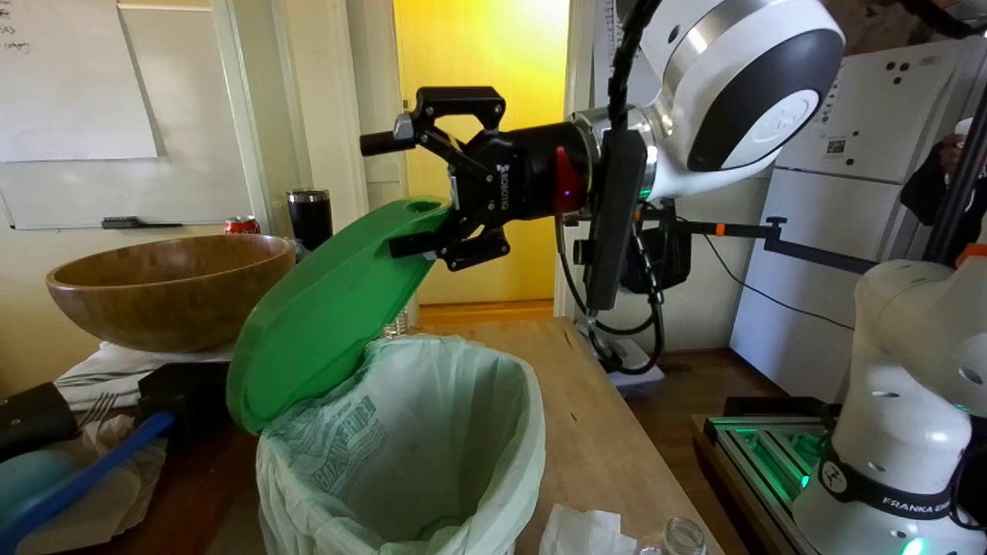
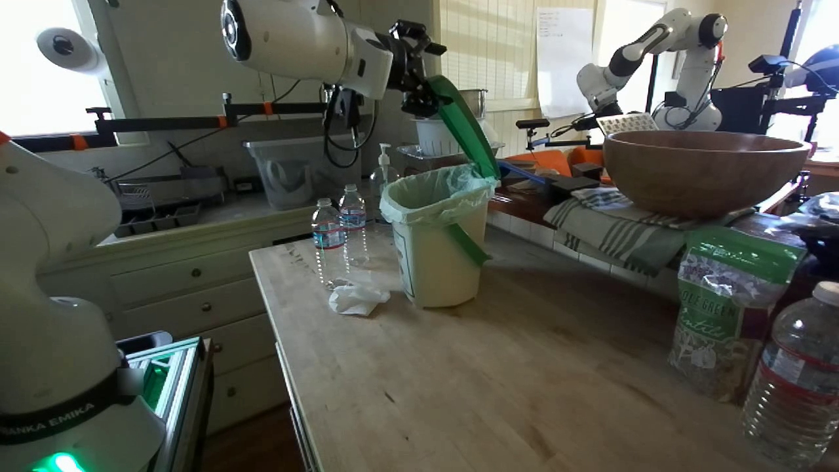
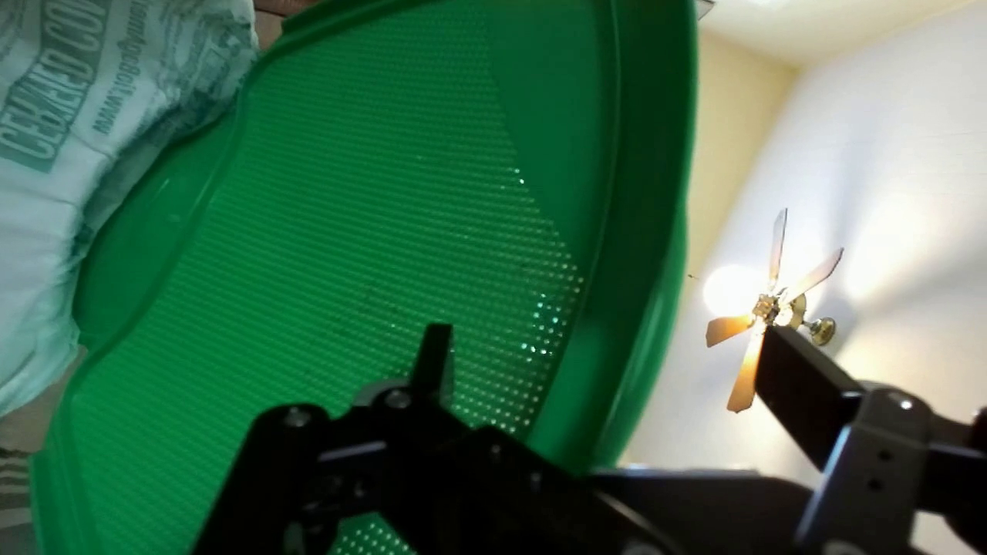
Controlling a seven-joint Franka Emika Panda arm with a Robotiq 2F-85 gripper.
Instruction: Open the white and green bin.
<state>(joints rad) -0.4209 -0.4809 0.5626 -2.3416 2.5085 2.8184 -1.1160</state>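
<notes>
The white and green bin [image 2: 439,262] stands upright on the wooden table, its translucent bag liner [image 1: 501,455] folded over the rim. Its green lid [image 1: 324,331] is raised and tilted steeply back in both exterior views, leaving the mouth uncovered. My gripper [image 1: 385,196] is at the lid's upper edge with its jaws wide apart. In the wrist view one finger [image 3: 436,358] lies against or just in front of the lid's dotted underside [image 3: 370,200]. The opposite finger [image 3: 802,393] is beyond the rim, over the ceiling background. Whether that lower finger presses on the lid I cannot tell.
A large wooden bowl [image 1: 177,301] sits behind the bin on a striped cloth. Water bottles [image 2: 328,233] and a crumpled tissue [image 2: 357,299] are close to the bin. A food bag [image 2: 734,314] and another bottle [image 2: 796,373] stand at the table's side. A blue-handled utensil [image 1: 92,474] lies nearby.
</notes>
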